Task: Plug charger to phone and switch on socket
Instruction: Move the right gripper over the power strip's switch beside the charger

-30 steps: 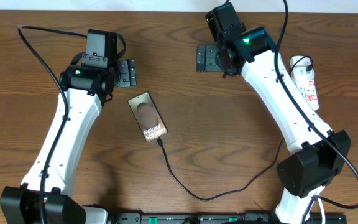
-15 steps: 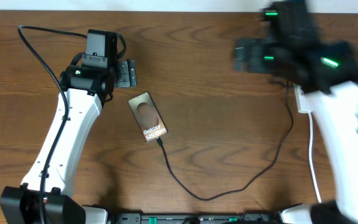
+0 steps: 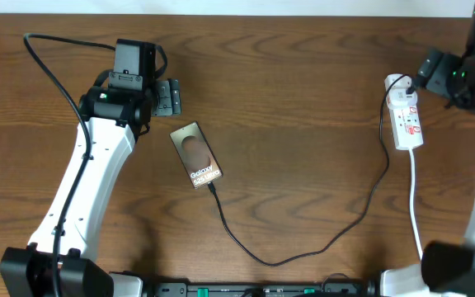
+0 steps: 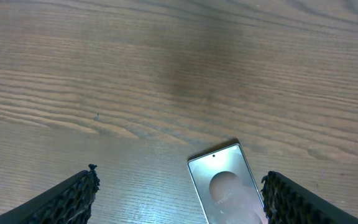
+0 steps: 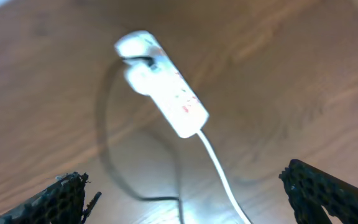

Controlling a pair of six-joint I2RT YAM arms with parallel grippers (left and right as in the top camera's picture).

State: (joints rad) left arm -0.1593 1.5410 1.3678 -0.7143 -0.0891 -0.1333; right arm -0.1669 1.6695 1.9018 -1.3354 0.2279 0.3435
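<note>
Phone (image 3: 196, 155): a bronze-brown slab with a dark oval patch and white "Galaxy" lettering, lying flat and tilted, left of centre on the table (image 3: 303, 124). The charger (image 3: 303, 252), a thin black cable, meets the phone's lower short edge, sags toward the lower centre, then climbs to the socket (image 3: 406, 118), a white strip with red marks at the upper right. Bare wood spans the middle between phone and socket. Left hand (image 3: 169, 97), fingers spread apart, sits just above-left of the phone; right hand (image 5: 185, 175), likewise spread, hangs beside the socket's upper end, near the right edge
</note>
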